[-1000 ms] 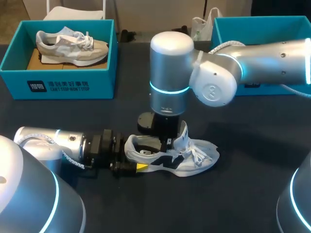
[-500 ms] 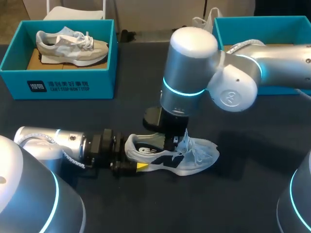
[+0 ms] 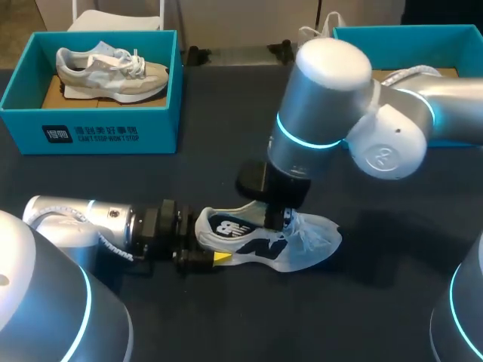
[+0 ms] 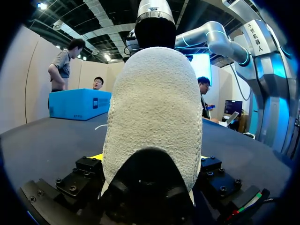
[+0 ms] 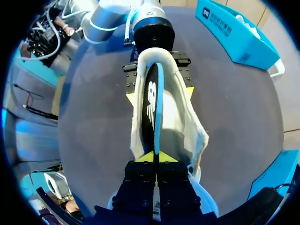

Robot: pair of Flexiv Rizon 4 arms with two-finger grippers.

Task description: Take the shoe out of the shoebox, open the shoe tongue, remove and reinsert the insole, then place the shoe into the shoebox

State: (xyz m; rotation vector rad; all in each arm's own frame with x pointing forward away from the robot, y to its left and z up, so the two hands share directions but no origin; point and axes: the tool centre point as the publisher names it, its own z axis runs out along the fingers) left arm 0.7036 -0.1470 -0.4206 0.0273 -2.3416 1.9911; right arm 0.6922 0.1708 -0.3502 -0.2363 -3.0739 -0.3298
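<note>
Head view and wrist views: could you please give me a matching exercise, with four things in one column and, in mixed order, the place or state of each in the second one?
Things:
1. grey sneaker
2. white sneaker
3. insole
4. left gripper

Places or states:
A. shut on the heel of a shoe
B. pinched by the right gripper, standing on edge in the shoe's opening
C. lying in the left shoebox
D. lying on the dark table, between the two arms

Pairs: 1-C, 2-D, 3-B, 4-A
</note>
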